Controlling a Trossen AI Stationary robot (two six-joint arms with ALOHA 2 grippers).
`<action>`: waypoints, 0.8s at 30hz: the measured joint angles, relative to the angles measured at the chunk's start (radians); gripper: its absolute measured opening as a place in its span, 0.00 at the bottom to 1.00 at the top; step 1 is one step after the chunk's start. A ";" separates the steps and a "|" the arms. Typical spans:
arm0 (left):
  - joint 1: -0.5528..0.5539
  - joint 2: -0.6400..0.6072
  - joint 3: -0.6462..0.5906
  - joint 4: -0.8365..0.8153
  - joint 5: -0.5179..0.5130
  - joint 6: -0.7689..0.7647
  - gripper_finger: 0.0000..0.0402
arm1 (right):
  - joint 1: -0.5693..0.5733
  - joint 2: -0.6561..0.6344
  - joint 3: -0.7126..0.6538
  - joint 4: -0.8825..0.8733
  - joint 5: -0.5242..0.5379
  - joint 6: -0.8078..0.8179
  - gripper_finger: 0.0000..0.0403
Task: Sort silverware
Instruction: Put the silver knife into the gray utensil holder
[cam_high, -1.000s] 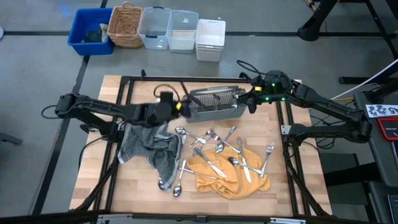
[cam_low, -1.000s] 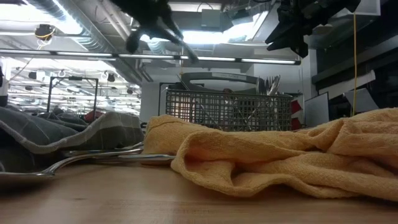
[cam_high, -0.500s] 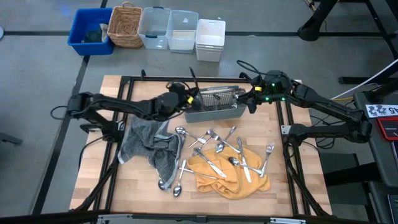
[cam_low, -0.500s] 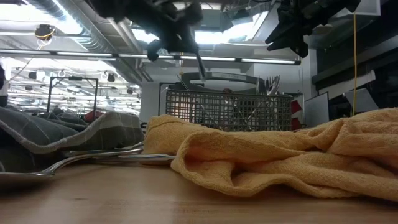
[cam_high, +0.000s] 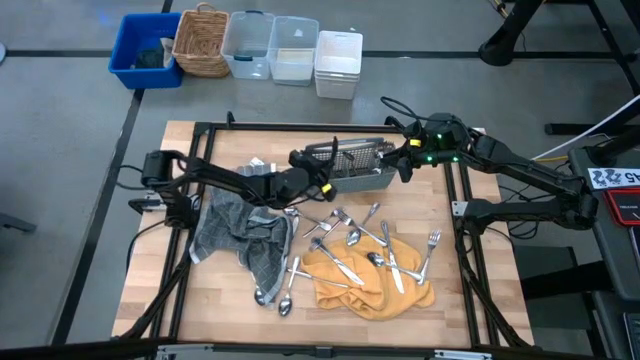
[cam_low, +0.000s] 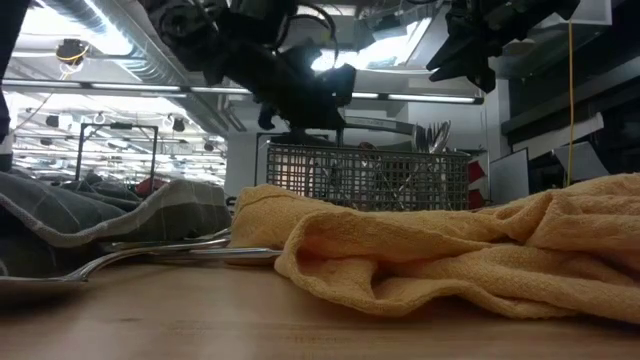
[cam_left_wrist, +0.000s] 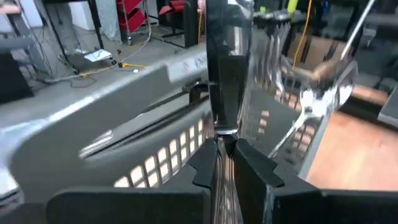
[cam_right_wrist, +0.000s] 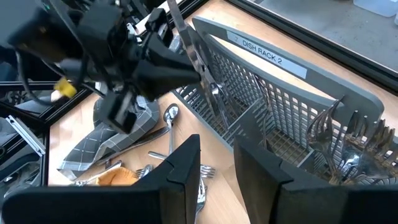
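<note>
With my left gripper clamped on a knife above the caddy, I fear it strikes the divider and falls outside.

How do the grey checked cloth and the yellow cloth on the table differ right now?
The grey checked cloth lies on the table's left side; the yellow cloth lies further right. Several pieces of silverware rest on top of the yellow cloth, while the grey one has pieces only along its edge. Both are crumpled.

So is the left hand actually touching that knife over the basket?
Touching. The left wrist view shows the left hand pinched shut on the knife, its blade standing up above the basket.
</note>
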 joint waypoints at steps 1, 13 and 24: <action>-0.003 0.006 0.000 0.000 0.000 0.010 0.07 | 0.000 0.000 0.000 0.000 0.000 0.000 0.25; -0.014 0.024 0.000 0.001 0.016 0.022 0.22 | 0.000 0.000 0.000 0.000 0.000 0.000 0.25; -0.043 -0.011 0.000 0.004 0.017 -0.006 0.32 | 0.000 0.000 0.000 -0.002 -0.052 0.061 0.25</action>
